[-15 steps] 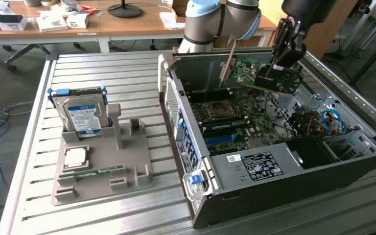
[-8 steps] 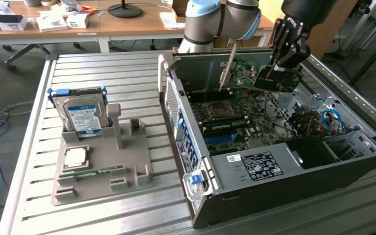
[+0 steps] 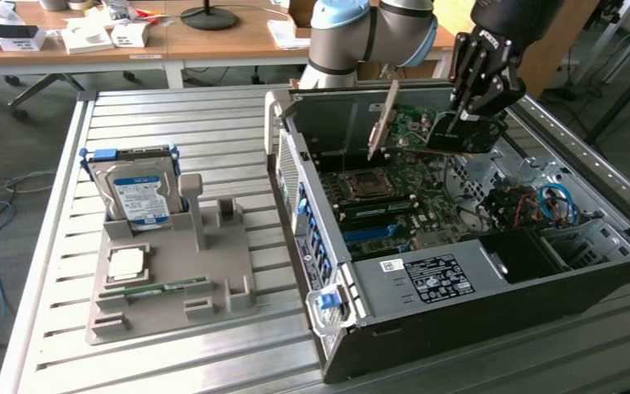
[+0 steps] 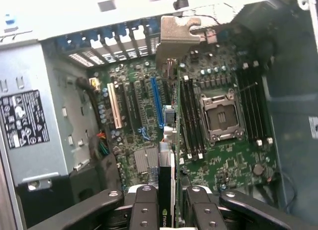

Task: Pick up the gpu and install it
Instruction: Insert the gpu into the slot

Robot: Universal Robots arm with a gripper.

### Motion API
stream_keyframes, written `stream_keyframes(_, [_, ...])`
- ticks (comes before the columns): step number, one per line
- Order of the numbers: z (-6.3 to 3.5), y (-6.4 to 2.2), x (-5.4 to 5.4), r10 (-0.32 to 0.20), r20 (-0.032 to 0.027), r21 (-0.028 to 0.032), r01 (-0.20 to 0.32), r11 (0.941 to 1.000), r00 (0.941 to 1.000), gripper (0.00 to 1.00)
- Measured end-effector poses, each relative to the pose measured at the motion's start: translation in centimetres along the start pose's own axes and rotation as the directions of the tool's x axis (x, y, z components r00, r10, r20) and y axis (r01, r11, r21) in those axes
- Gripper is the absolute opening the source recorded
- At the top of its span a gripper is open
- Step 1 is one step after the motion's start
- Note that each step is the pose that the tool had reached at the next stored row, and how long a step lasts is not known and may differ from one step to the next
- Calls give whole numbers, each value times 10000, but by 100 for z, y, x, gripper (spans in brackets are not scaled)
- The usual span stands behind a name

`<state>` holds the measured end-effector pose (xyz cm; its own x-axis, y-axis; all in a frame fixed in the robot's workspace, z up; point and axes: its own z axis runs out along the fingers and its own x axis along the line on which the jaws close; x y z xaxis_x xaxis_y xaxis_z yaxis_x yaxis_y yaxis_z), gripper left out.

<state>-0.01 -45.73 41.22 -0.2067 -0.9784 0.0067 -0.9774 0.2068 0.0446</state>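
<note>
Claw (image 4: 166, 212) clamped narrow on gpu (image 4: 171, 163) — card stands on edge over motherboard (image 4: 223, 160), long axis running straight out from claw, bracket end farthest.

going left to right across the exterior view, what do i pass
hard drive → blue tab on the case → gpu → blue cables

The gpu (image 4: 165, 200) bears the word "NVIDIA" and a small green logo on its black edge, the hard drive (image 3: 134, 185) at the exterior view's left has a blue label (image 3: 140, 199) and the computer case (image 3: 577, 271) a black label (image 3: 438, 277), both with print too small to read.
</note>
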Motion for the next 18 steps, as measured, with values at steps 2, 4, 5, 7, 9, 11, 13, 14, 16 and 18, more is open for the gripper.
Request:
stream_keyframes(2, [4,0,0,-338,-14,2,338,9994,9994,26])
stream_keyframes(4, [9,0,0,-660,-30,3,660,9978,9978,26])
stream_keyframes(5, [12,-1,-1,-811,-36,5,811,9967,9967,26])
stream_keyframes(7, [19,1,-3,-1046,-47,18,1047,9945,9945,26])
stream_keyframes(9, [29,2,-14,-1212,-51,47,1213,9926,9926,26])
stream_keyframes(11, [36,2,-20,-1329,-54,60,1329,9911,9911,26])
stream_keyframes(13, [36,2,-20,-1337,-56,60,1337,9910,9910,26])
stream_keyframes(14, [36,2,-20,-1337,-56,61,1337,9910,9910,26])
stream_keyframes(16, [38,9,-20,-1336,-49,150,1336,9909,9910,26])
stream_keyframes(18, [40,18,-21,-1344,-31,367,1344,9903,9909,26])
